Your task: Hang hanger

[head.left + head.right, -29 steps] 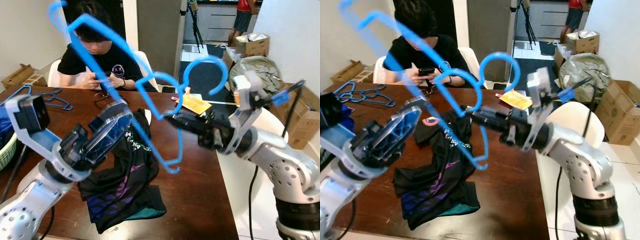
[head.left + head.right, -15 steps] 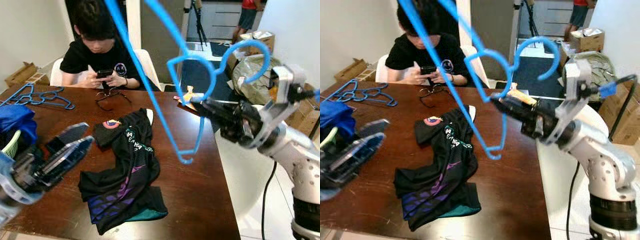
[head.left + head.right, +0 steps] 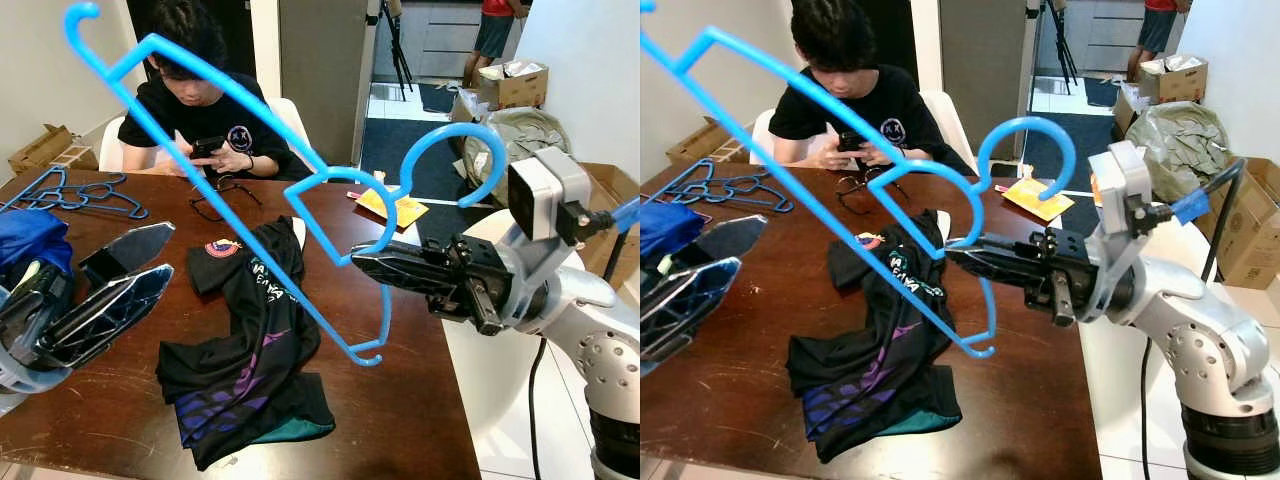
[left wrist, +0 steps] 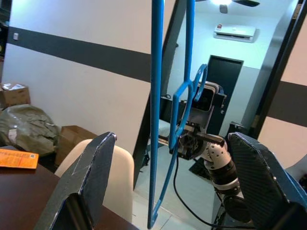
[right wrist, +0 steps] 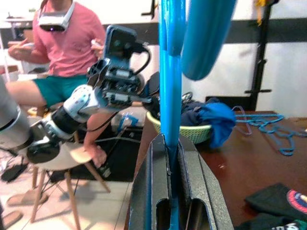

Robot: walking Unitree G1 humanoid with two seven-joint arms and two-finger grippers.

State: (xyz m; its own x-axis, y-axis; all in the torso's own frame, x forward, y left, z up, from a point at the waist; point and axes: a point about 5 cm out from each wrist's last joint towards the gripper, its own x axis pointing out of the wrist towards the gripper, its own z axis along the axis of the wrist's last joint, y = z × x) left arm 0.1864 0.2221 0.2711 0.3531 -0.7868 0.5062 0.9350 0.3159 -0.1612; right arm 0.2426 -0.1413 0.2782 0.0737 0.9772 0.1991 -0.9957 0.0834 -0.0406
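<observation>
A blue plastic hanger [image 3: 240,190] hangs in the air over the brown table [image 3: 400,400], its hook [image 3: 470,150] curving above my right arm. My right gripper [image 3: 360,265] is shut on the hanger near its neck; in the right wrist view the fingers [image 5: 187,182] clamp the blue bar [image 5: 170,72]. My left gripper [image 3: 165,253] stands open at the lower left, apart from the hanger. In the left wrist view the hanger bar [image 4: 156,110] passes between its spread fingers [image 4: 86,182], not touching them. A black shirt [image 3: 250,350] lies crumpled on the table.
A person [image 3: 200,100] sits at the table's far side with a phone. Several blue hangers [image 3: 80,190] lie at the far left, near a green basket [image 5: 192,132] of blue clothes. Glasses [image 3: 215,205] and a yellow packet [image 3: 395,208] lie on the table. Boxes [image 3: 510,85] stand at the back right.
The hanger has tilted down and leftward, its far end now at the upper left. My right gripper has moved a little with it. The left gripper stays open at the lower left.
</observation>
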